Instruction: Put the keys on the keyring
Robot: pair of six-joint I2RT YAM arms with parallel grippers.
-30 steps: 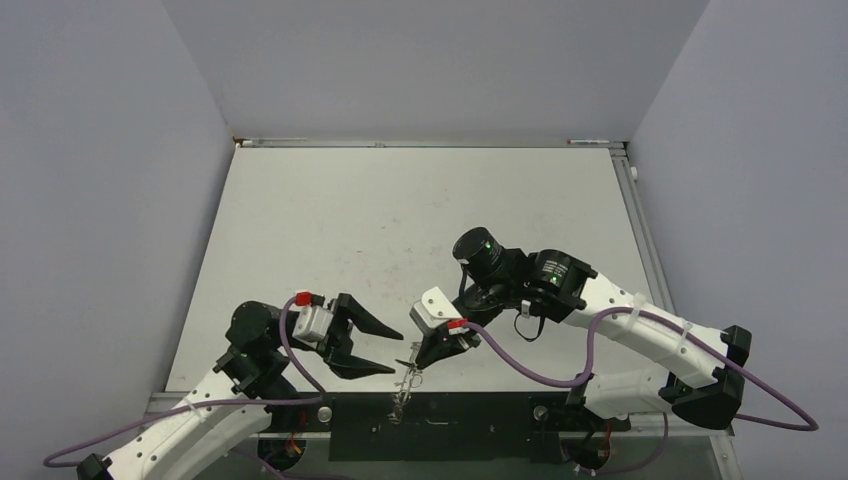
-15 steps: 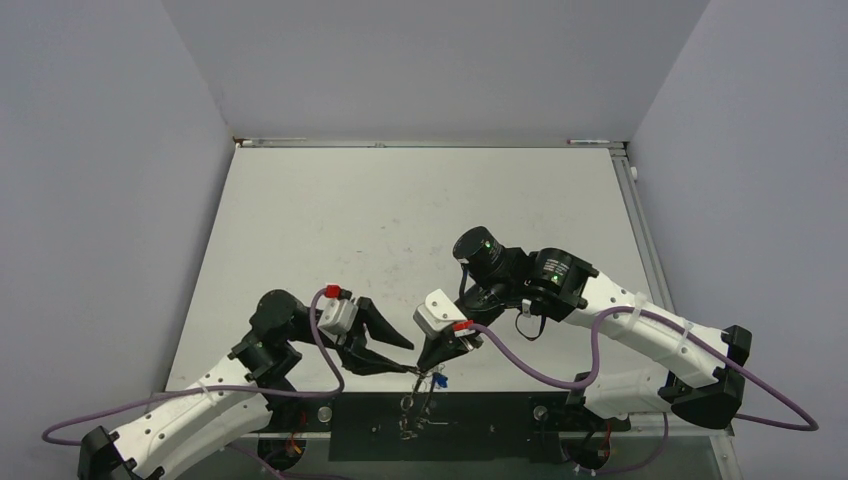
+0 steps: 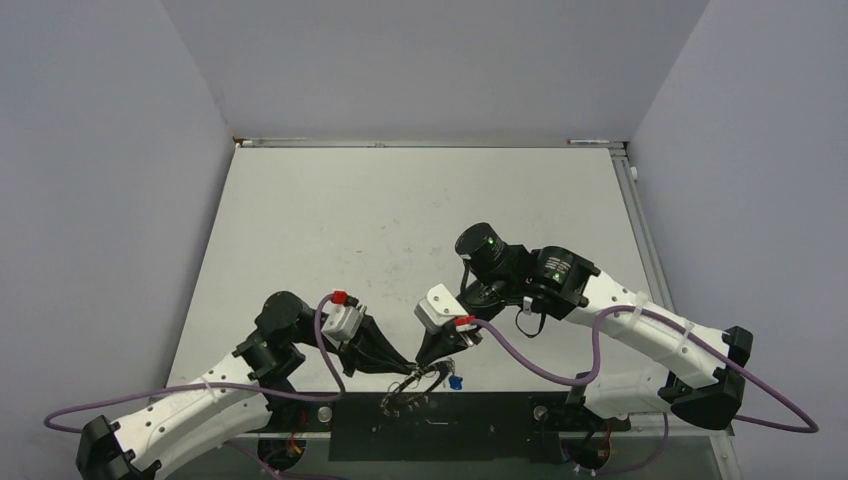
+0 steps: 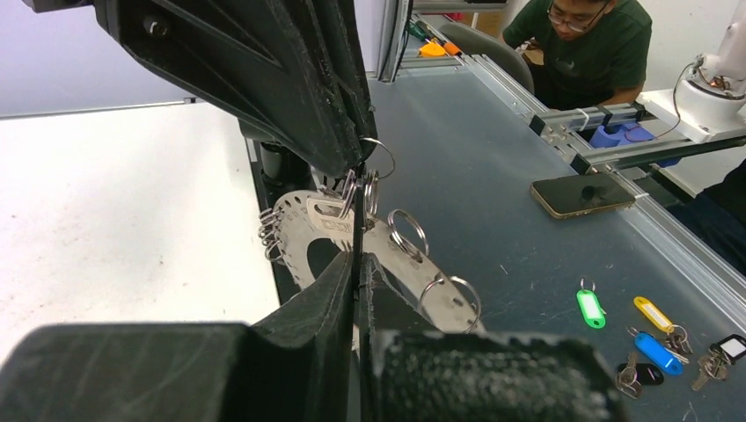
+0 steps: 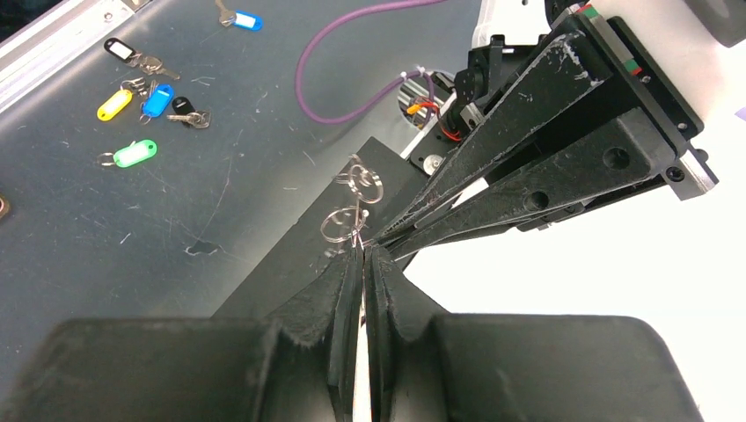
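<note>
Wide apart a second ago, the left claw [image 3: 406, 366] now pinches the keyring [image 4: 303, 224], which the right claw [image 3: 432, 362] also clamps, at the near edge of the counter [image 3: 400, 220], blue tag [image 3: 455, 382] to the right; its engraving is unreadable.

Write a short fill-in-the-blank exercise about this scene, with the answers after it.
The left end effector and the right end effector meet at the table's ___ edge.
Both grip the keyring with jaws ___.
The tag beside it is ___.
Answers: near; shut; blue.
</note>
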